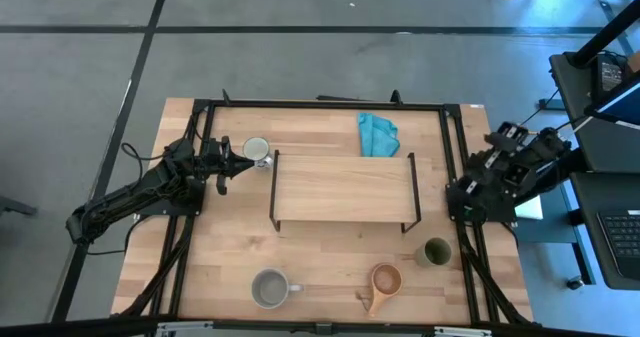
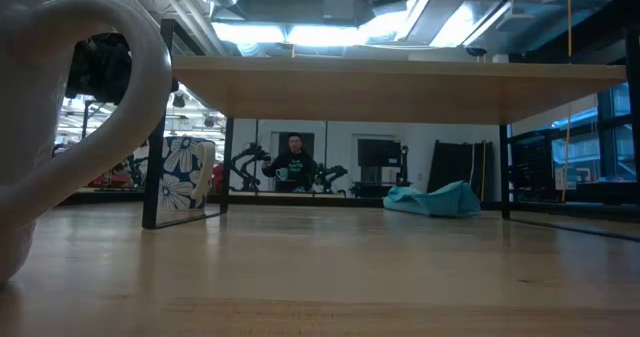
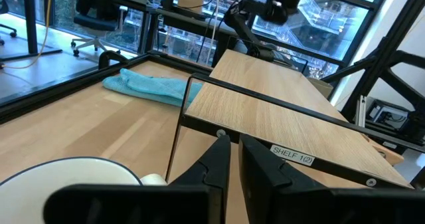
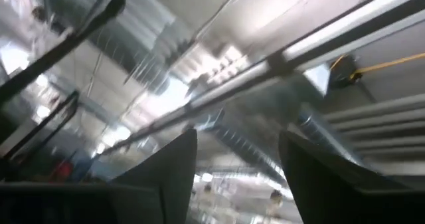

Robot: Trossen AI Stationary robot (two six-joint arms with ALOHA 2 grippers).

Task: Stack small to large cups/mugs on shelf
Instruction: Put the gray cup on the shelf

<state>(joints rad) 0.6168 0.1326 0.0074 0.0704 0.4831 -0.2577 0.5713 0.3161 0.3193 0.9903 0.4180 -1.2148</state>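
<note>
While the left gripper (image 1: 238, 161) sits at the white cup (image 1: 256, 149) near the table's far-left corner, its fingers (image 3: 219, 164) are nearly pinched together. In the left wrist view the cup's rim shows just beside them, w/ the handle outside the pinch; so no grip. The left arm is holding still, cup not yet lifted.

Just beside that cup stands the shelf (image 1: 340, 187), a low light-wood board on black wire legs, mid-table, nothing on top. It probably sits central so both arms can reach it.

Other cups wait along the near edge: grey cup (image 1: 270, 288), brown wooden cup (image 1: 384, 280) w/ long handle, olive-green cup (image 1: 436, 252), the last close to the shelf.

At the table's right edge the right gripper (image 4: 236, 164) is raised, jaws wide, holding nothing, pointed at the ceiling; it's on the move.

A teal cloth (image 1: 377, 134) lies behind the shelf.
</note>
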